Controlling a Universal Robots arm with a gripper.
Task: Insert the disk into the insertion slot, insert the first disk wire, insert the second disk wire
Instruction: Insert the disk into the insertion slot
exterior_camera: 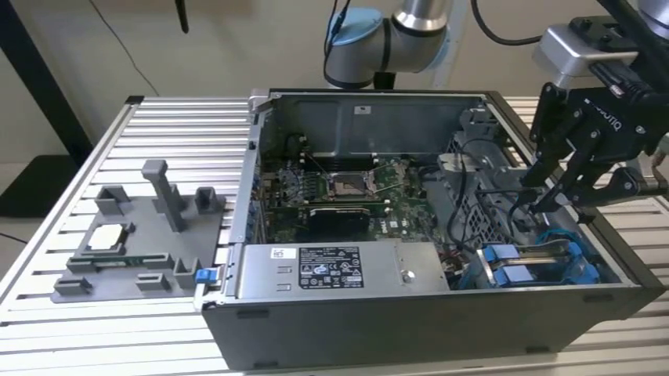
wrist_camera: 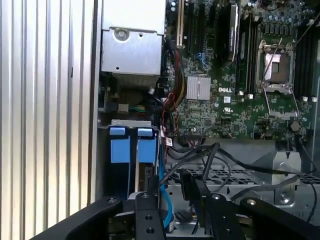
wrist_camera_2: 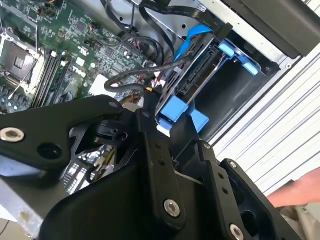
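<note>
Gripper hangs at the exterior view's right, over the middle of the open computer case's right-hand edge, just above the insertion slot; its jaws stand apart, and in the first wrist view black wires and a blue cable show through the gap between them. Disk sits on edge inside the slot, in its blue carrier, its connector end facing away from the motherboard; in the second wrist view the carrier's blue tabs lie just beyond the gripper; one black wire curves toward the disk's end, though I cannot tell whether it is plugged in. Case rests on a slatted metal table; a grey fixture stands well apart at the exterior view's left; a person's hand shows at the table's edge.
</note>
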